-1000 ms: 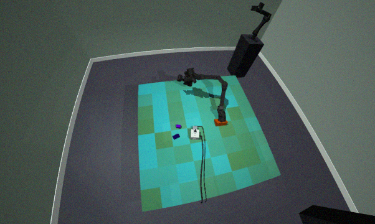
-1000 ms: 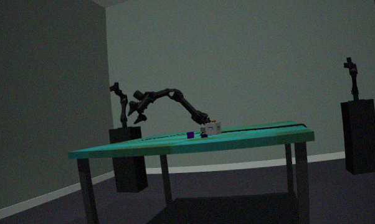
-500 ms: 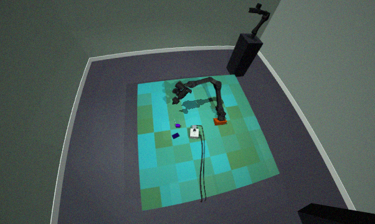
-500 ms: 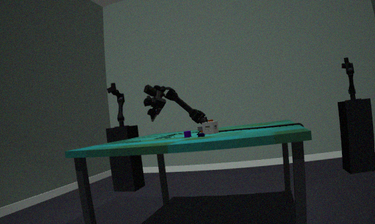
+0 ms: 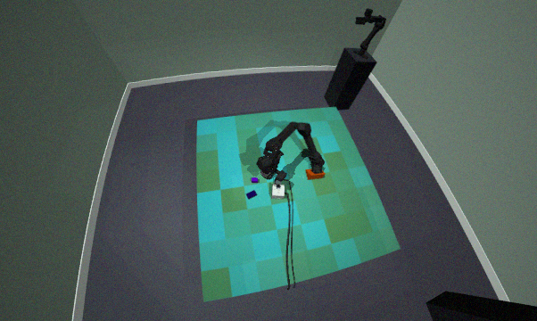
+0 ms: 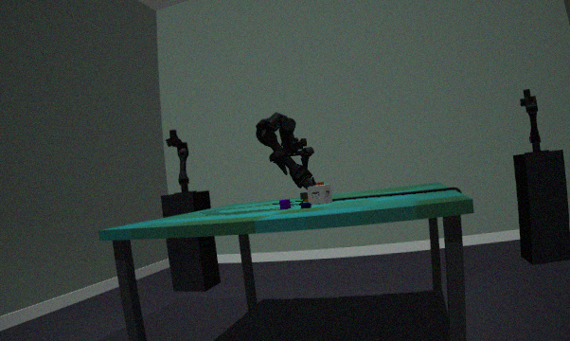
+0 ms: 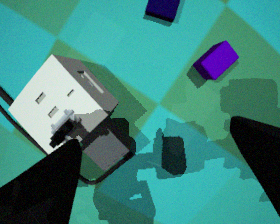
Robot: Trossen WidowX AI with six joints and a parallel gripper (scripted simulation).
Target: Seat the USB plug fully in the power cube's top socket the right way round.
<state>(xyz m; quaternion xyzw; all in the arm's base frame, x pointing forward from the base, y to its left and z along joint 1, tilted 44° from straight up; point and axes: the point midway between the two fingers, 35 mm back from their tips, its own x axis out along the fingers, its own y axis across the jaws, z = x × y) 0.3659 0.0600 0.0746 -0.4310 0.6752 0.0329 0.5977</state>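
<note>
The white power cube (image 5: pixel 277 192) (image 6: pixel 320 193) (image 7: pixel 44 99) stands near the middle of the checkered table (image 5: pixel 349 223) (image 6: pixel 313 220). In the wrist view a grey USB plug (image 7: pixel 106 145) sticks out of the cube's slotted face, its pale metal tip (image 7: pixel 64 124) at the socket. My gripper (image 5: pixel 279 176) (image 6: pixel 308 184) (image 7: pixel 156 135) is open and empty. It hangs tilted just above and beside the cube. The left finger is close to the plug and the right finger is well off to the side.
A purple block (image 5: pixel 254 179) (image 6: pixel 285 204) (image 7: pixel 216 59) and a dark blue block (image 5: pixel 251 194) (image 6: pixel 306 205) lie left of the cube. Two black cables (image 5: pixel 290 241) run from the cube to the table's front edge. The arm's orange base (image 5: pixel 315 174) is to the right.
</note>
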